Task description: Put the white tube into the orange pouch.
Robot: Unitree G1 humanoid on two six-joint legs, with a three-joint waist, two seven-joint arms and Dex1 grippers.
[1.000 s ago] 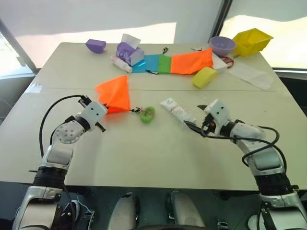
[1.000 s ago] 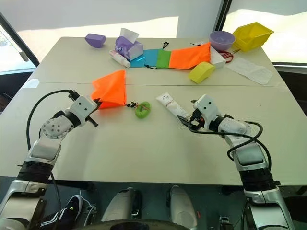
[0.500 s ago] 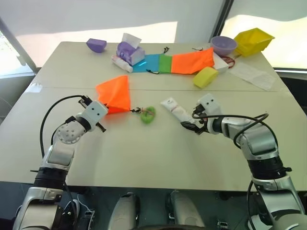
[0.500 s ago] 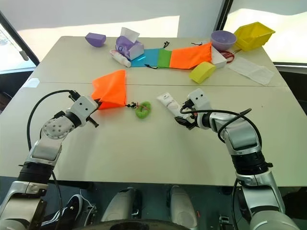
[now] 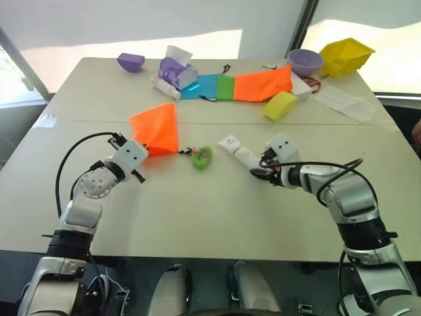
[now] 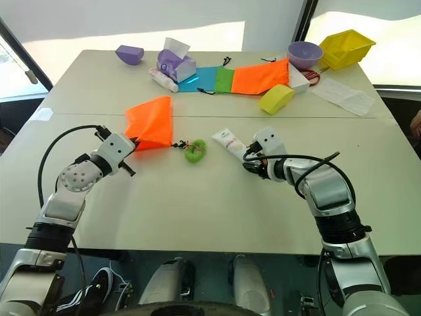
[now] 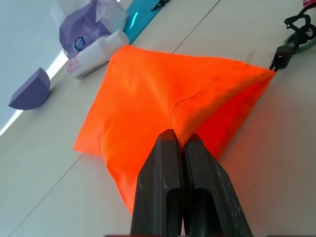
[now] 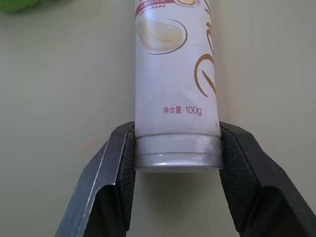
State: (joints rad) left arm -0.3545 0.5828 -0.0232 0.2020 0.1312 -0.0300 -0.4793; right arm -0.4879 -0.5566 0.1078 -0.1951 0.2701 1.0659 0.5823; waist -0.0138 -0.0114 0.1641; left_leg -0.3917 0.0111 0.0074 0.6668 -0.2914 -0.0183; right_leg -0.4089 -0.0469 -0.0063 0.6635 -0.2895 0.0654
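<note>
The white tube [image 5: 238,150] lies flat on the table, right of centre, its cap end towards me. My right gripper [image 5: 258,172] is at that cap end, and in the right wrist view its fingers [image 8: 123,168] press both sides of the white tube's cap. The orange pouch [image 5: 158,128] lies left of centre, its cord ending in a green ring [image 5: 202,158]. My left gripper [image 5: 145,151] is shut on the pouch's near corner, and the left wrist view shows the orange pouch [image 7: 163,103] pinched and lifted into a peak.
Along the table's far side lie a second orange pouch [image 5: 263,84], blue and green pouches [image 5: 210,87], a tissue pack [image 5: 176,71], another whitish tube [image 5: 166,87], a purple wedge [image 5: 131,62], a yellow sponge [image 5: 280,105], a purple bowl [image 5: 304,61] and a yellow bin [image 5: 346,56].
My right gripper swung left to the tube's cap end, tipped downward and closed from wide open onto the tube. The left gripper and the pouch stayed put.
</note>
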